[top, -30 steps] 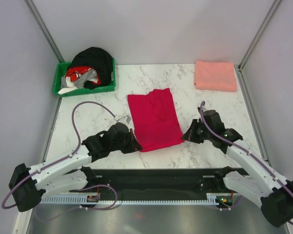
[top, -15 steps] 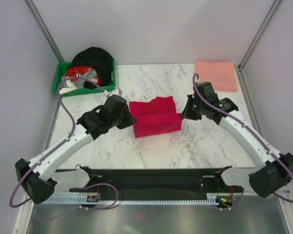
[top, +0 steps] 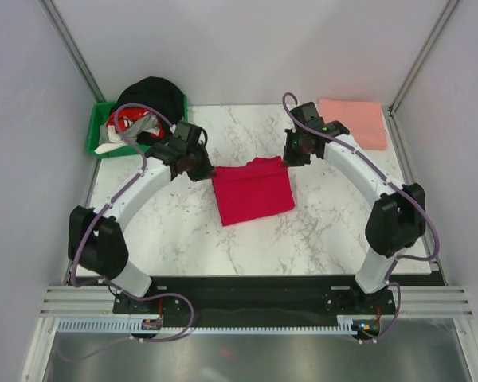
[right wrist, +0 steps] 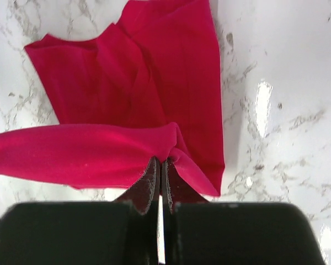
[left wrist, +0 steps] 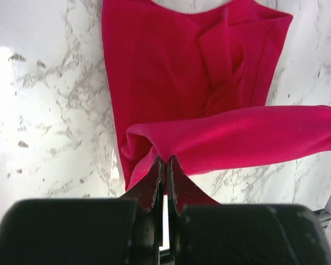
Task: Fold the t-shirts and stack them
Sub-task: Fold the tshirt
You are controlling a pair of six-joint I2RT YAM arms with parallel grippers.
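Left gripper (left wrist: 165, 160): jaws pressed together, pinching one corner of a doubled-over edge of the red t-shirt (top: 253, 191). Right gripper (right wrist: 159, 161): jaws likewise pressed together, pinching the opposite corner of the same edge. No daylight between either pair of fingers beyond the thickness of the cloth.

Between the two pinches: a band of red cloth, long axis running left to right across the table (top: 319, 231), apparently held well above the layer beneath. Beyond the band in both wrist views: the rest of the garment lying flat on the marble, creased near its middle.

From overhead: held edge at the far side of the garment, body of the cloth on the near side of both grippers. Left gripper at the far-left corner, right gripper at the far-right corner, roughly level with each other.

Judged step: crosswise fold near completion, release not yet made. For the coming move, lower both corners together, keep the band parallel to the far edge beneath, then spread the jaws.

Stack location, by judgement: pink t-shirt (top: 352, 122), folded, at the far-right corner of the table, just beyond the right gripper and well apart from the left. Right arm nearer for any transfer. Green bin (top: 99, 143) of other garments at far left, near the left gripper; not part of the stack.
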